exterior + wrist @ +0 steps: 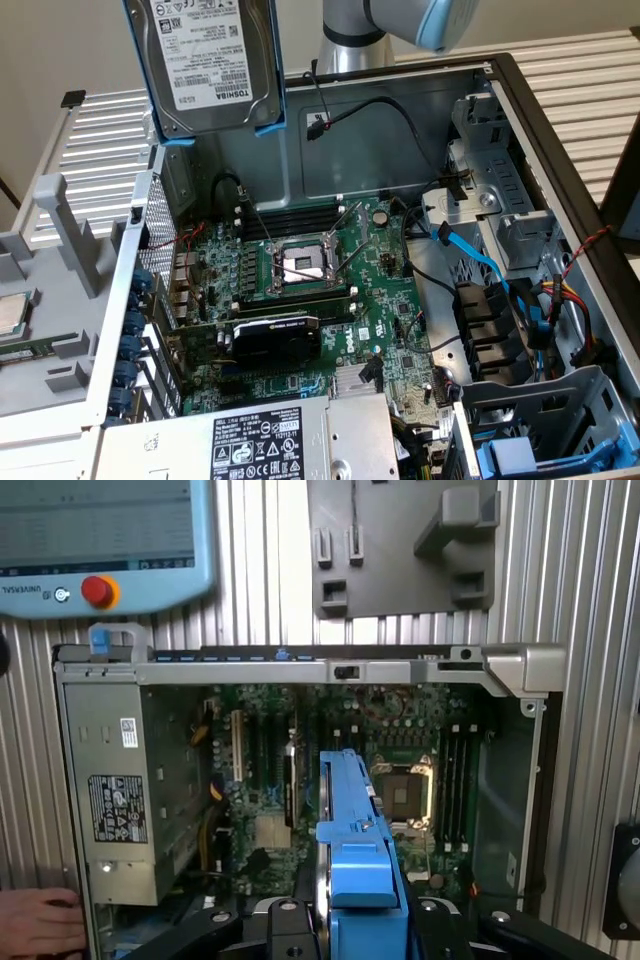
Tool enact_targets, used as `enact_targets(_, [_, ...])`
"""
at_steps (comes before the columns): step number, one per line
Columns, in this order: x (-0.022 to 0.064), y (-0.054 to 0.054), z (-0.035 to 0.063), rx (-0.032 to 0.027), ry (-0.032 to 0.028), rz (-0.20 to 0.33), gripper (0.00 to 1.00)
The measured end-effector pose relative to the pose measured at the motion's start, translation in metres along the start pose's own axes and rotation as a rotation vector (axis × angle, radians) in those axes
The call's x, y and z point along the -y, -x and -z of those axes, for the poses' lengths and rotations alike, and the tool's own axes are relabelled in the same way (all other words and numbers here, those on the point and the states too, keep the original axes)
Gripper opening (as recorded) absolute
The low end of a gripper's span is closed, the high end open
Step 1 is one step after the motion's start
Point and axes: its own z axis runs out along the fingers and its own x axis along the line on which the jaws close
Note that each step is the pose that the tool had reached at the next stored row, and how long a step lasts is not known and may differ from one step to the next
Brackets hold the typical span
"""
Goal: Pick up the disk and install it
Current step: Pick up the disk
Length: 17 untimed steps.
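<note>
The claw (355, 918) is closest to the wrist camera. Its black fingers (282, 920) press on either side of the disk (355, 865); the claw is partway closed and grips the disk by its blue frame, edge-on to the lens. Near it, a person's hand (38, 920) rests by the power-supply end of the computer case (350, 666). Beyond the disk the case lies open, with the silver power supply (118, 790) to one side and the green main board (380, 705) in the middle. The bare processor socket (405, 785) shows just to the right of the disk's far part. Farther off, on the ribbed table (580, 580), are a control tablet (100, 540) with a red button and a grey holder (400, 545). In the exterior view the disk (212, 60) hangs label outward above the case's back corner at the exterior view's left, touching nothing inside. The robot arm (400, 25) shows above the back wall. The drive bays (495, 320) are on the exterior view's right, well apart from the disk, and a second blue carrier (535, 455) sits in the near corner. I judge the pick-up finished and the carry in hand; the install is not yet done. Seating the disk would call for bringing it across to a free bay and squaring its frame with the rails. It would then need to slide in straight, clear of the cables (480, 262) nearby.
</note>
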Motion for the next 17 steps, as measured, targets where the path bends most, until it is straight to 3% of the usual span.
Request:
enact_targets(9, [0.0282,-0.019,-0.0053,0.0014,0.0006,0.0,0.37])
enact_targets(17, [0.0461,-0.036,-0.0093,0.0037,0.0007,-0.001,0.37])
